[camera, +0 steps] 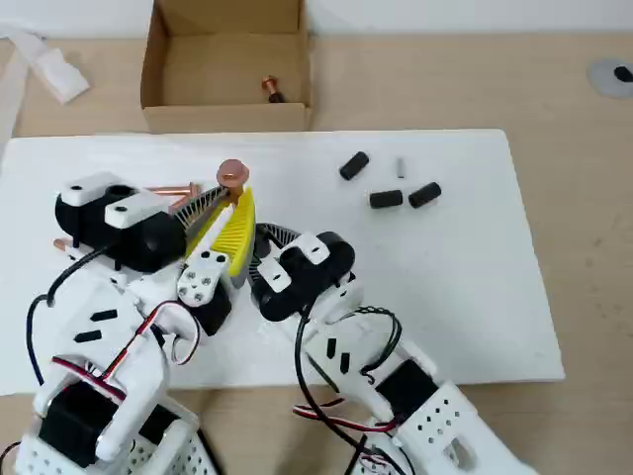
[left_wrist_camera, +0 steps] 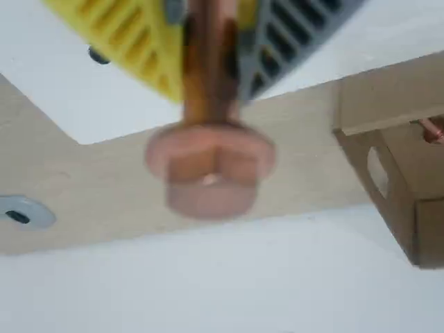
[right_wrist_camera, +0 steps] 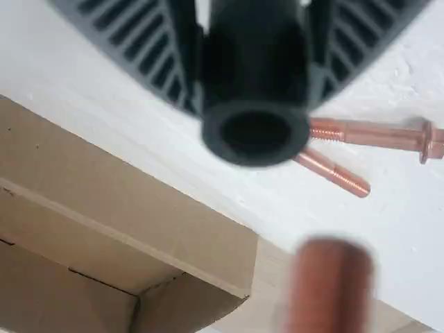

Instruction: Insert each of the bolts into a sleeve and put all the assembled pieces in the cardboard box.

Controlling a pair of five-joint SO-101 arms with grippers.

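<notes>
My left gripper (left_wrist_camera: 210, 83), with one yellow and one grey finger, is shut on a copper bolt (left_wrist_camera: 208, 166) whose hex head points away from it. From above, that bolt's head (camera: 230, 176) sits above the white board, in front of the cardboard box (camera: 227, 117). My right gripper (right_wrist_camera: 255, 97) is shut on a black sleeve (right_wrist_camera: 255, 128), its open bore facing the camera. It sits just right of the yellow finger (camera: 237, 226). One assembled piece (camera: 272, 89) lies in the box. Three loose sleeves (camera: 386, 199) lie on the board's right.
Three loose bolts (right_wrist_camera: 374, 135) lie on the white board (camera: 445, 297) near the left arm; they show from above as well (camera: 173, 188). A small grey pin (camera: 401, 168) lies among the sleeves. A grey disc (camera: 613, 74) sits on the wooden table, far right.
</notes>
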